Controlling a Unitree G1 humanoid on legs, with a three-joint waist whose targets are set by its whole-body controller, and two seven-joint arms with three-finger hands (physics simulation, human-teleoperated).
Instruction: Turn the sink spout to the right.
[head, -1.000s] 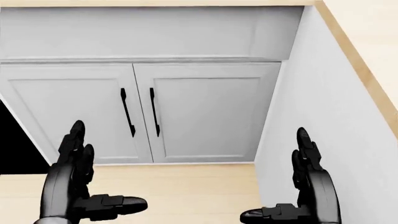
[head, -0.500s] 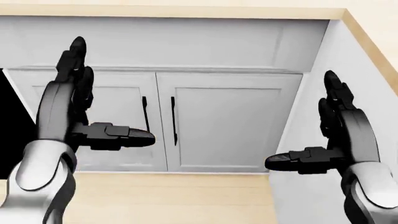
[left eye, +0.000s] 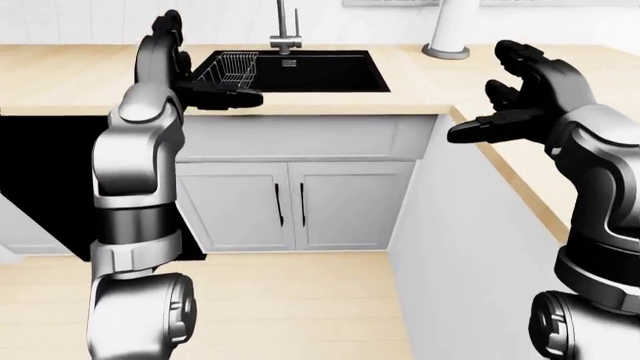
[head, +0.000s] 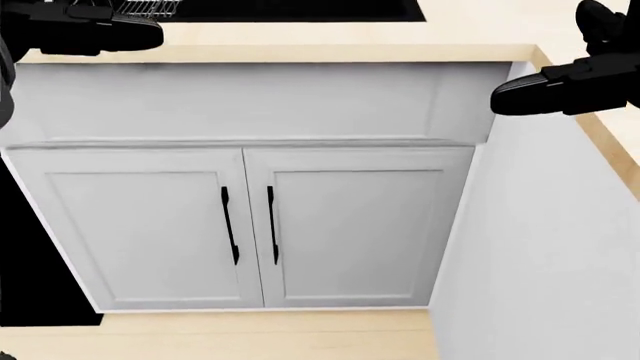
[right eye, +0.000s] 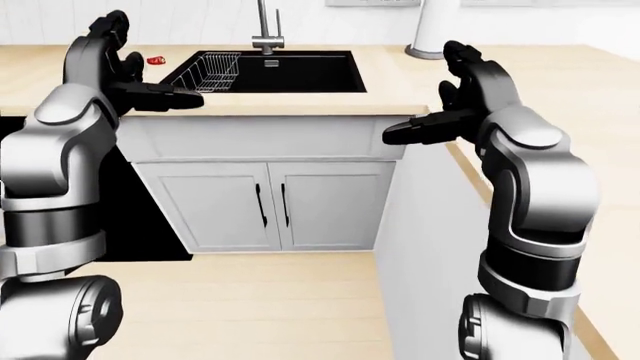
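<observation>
The metal sink spout stands upright at the far edge of the black sink, at the top of the left-eye view. My left hand is open, fingers up and thumb out, held at counter height over the sink's left side, well short of the spout. My right hand is open and empty, at counter height to the right of the sink, over the counter's corner. Which way the spout points is unclear, since its top is cut off by the frame.
A wire dish rack sits in the sink's left part. A white cylinder on a round base stands right of the sink. A small red thing lies left of it. Below are two cabinet doors with black handles. A wood counter runs along the right.
Both hands have risen from knee height to counter height, still open. The cabinet has slid down in the head view, so the camera has moved too.
</observation>
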